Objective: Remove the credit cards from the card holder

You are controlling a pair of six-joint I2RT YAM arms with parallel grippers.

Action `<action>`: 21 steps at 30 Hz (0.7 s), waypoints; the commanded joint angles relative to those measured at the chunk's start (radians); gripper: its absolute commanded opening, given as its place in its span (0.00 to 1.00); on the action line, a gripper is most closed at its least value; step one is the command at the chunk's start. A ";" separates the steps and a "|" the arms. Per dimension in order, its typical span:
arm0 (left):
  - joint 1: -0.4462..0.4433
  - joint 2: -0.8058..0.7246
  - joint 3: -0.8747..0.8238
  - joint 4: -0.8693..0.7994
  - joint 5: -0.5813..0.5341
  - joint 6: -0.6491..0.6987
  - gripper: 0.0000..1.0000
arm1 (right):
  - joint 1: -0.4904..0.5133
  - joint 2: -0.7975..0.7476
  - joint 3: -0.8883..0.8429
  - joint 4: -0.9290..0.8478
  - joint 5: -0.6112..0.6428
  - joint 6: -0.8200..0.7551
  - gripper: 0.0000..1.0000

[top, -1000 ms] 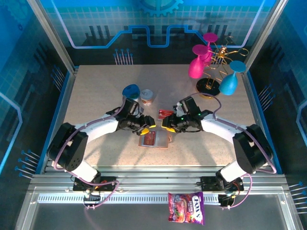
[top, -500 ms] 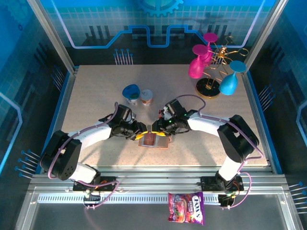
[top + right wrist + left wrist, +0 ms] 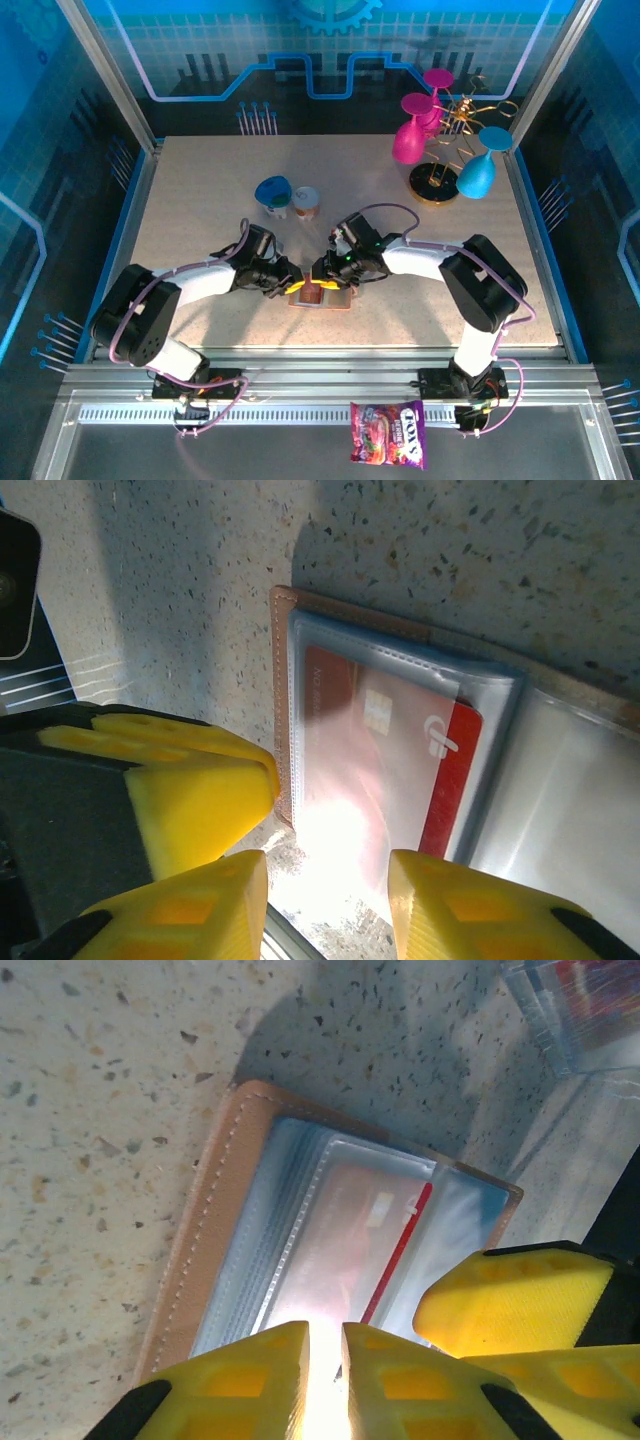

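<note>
Card holder (image 3: 336, 298): open flat at table (image 3: 200, 200) center, between both grippers.
Credit card (image 3: 380, 740): 1 red card, inside the clear sleeve.
Left gripper (image 3: 325, 1385): nearly closed, above the holder, pinching nothing yet.
Right gripper (image 3: 325, 900): fingers parted, straddling the card's end, gripping nothing.

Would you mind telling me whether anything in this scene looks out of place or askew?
The candy bag lies off the table, on the metal ledge on the near side of the arm bases. Nothing looks spilled or damaged.
</note>
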 commanded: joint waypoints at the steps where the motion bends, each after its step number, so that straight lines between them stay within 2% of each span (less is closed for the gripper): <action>1: 0.008 0.017 -0.018 0.031 0.020 0.001 0.17 | 0.017 0.028 0.003 0.017 -0.012 0.013 0.38; 14: 0.009 0.026 -0.022 0.033 0.022 0.003 0.17 | 0.023 0.053 -0.014 0.017 -0.006 0.013 0.38; 21: 0.009 0.025 -0.022 0.032 0.019 0.002 0.16 | 0.022 0.052 0.011 -0.062 0.026 -0.032 0.39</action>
